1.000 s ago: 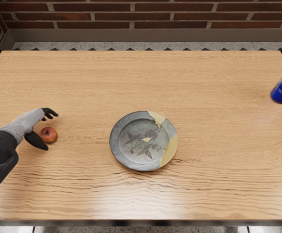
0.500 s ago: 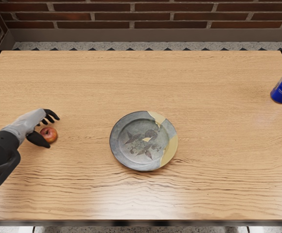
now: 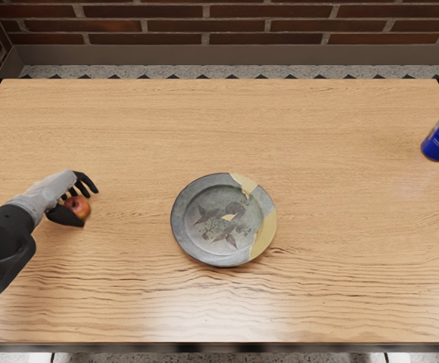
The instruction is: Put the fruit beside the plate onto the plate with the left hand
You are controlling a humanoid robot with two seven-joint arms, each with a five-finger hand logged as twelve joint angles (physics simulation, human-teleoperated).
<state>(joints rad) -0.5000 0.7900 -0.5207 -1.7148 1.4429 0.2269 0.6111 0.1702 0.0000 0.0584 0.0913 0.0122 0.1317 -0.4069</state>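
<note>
Where the apple (image 3: 79, 206) sits near the table's (image 3: 204, 113) left edge, my left hand (image 3: 59, 193) grips it, well apart from the plate (image 3: 223, 219).

The left arm (image 3: 4, 234) comes in low, its robot hand (image 3: 62, 198) curled with dark fingers (image 3: 85, 184) round the fruit (image 3: 79, 206).

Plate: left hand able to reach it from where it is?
Probably yes. The left hand, curled round the apple, has only bare table between it and the plate.
</note>
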